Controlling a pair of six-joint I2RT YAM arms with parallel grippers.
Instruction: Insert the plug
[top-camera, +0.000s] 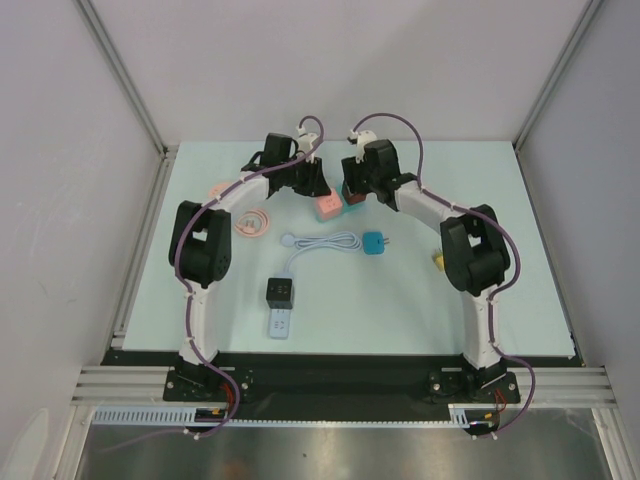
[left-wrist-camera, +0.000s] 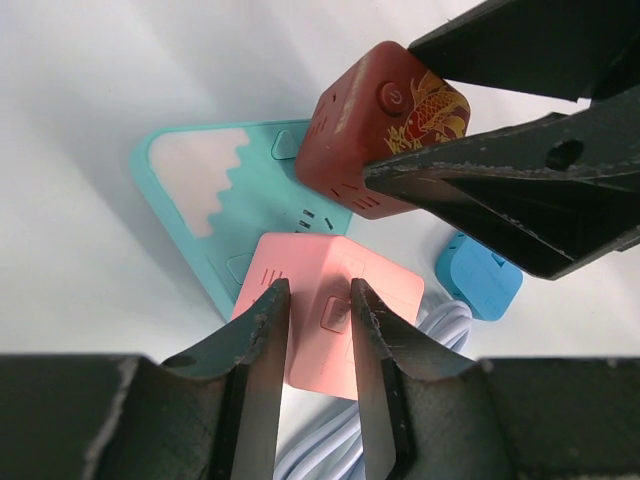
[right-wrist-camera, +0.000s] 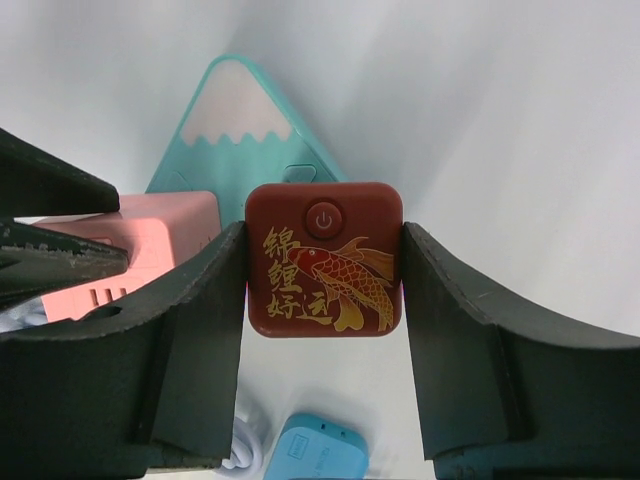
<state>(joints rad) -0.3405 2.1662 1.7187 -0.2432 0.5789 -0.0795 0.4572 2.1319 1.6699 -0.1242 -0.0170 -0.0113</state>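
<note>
1. Seen from above, my two arms met at the upper centre of the pale desk (top-camera: 480, 200), both claws close together over a cluster of small blocks.
2. My right claw (right-wrist-camera: 322, 235) held a red cube (right-wrist-camera: 325, 290) with a gold fish design and a power button. One finger pressed flat against each side.
3. My left claw (left-wrist-camera: 318, 300) stood at a narrow gap over the face of a pink cube (left-wrist-camera: 395, 300), just left of the red one. I could not tell whether it pinched anything.
4. Both cubes sat over a teal mountain-shaped board (right-wrist-camera: 240, 110).
5. The blue plug (top-camera: 375, 243) lay free on the desk, in neither claw. It was just below and to the right of both claws in the overhead frame.
6. Its long axis ran left to right. What looked like its pins pointed right, and a separate white cable (top-camera: 325, 240) lay to its left.
7. I judged my right claw the nearer one, but it was occupied with the red cube. Reaching the plug would have meant coming down toward the lower frame and closing across its short sides.
</note>
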